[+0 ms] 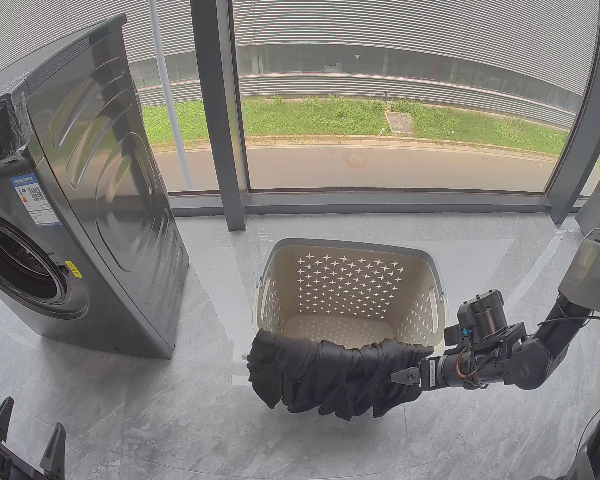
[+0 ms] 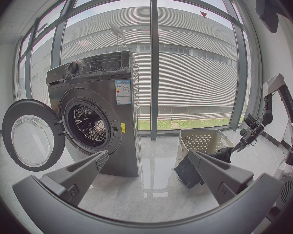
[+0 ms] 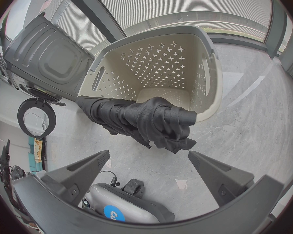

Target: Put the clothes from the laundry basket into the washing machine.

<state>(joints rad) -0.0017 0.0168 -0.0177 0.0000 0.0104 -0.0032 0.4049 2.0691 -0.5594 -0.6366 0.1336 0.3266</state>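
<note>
Bright daylight through window [image 1: 393,101]; sheen on washing machine [image 1: 113,188] and glossy floor [image 1: 200,408]; 2 wrist views fisheye-bent, dark corners.

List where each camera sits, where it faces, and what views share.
Head view: on the head, facing forward-down at laundry basket with dark garment on its near rim; right end effector, left end effector show.
Left wrist view: on left wrist, facing the washing machine and its open door; own open fingers show.
Right wrist view: on right wrist, looking down at the dark garment; own open fingers show.
Shared: all show laundry basket, dark garment, washing machine.
</note>
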